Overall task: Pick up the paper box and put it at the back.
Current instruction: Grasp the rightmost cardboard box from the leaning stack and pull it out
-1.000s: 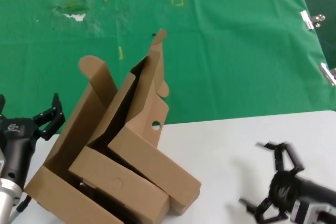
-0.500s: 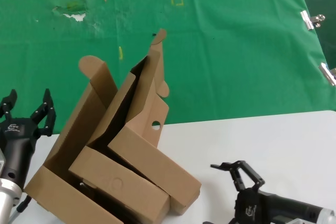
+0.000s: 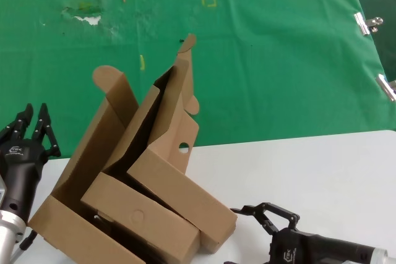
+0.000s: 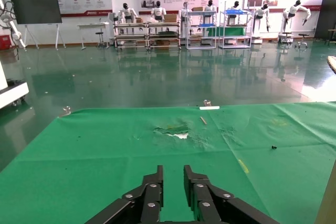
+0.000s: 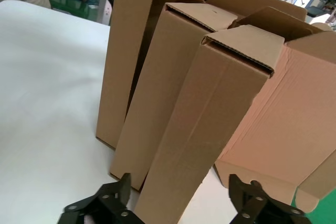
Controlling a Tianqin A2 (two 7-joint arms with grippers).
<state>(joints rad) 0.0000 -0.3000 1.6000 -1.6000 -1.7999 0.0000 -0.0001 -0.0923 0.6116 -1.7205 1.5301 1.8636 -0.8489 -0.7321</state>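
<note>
The paper box (image 3: 185,196), brown corrugated with a small punched hole, leans tilted among other boxes at the near left, half on the white table (image 3: 309,165). My right gripper (image 3: 244,236) is open, low on the table right beside the box's near right end. In the right wrist view its jaws (image 5: 184,203) stand either side of that box's narrow end (image 5: 210,119) without closing on it. My left gripper (image 3: 36,110) is left of the boxes, its fingers nearly together and empty; in the left wrist view (image 4: 172,174) it points over the green cloth (image 4: 105,150). The green cloth (image 3: 266,60) lies behind the boxes.
Another brown box (image 3: 102,134) with a tall rounded flap leans beside the other boxes. A brown box (image 3: 137,216) with a circle mark lies in front of the paper box. Metal clips (image 3: 368,24) sit on the cloth's right edge.
My right gripper has moved left along the table's near edge to the paper box's end. My left gripper's fingers have closed from wide apart to nearly together.
</note>
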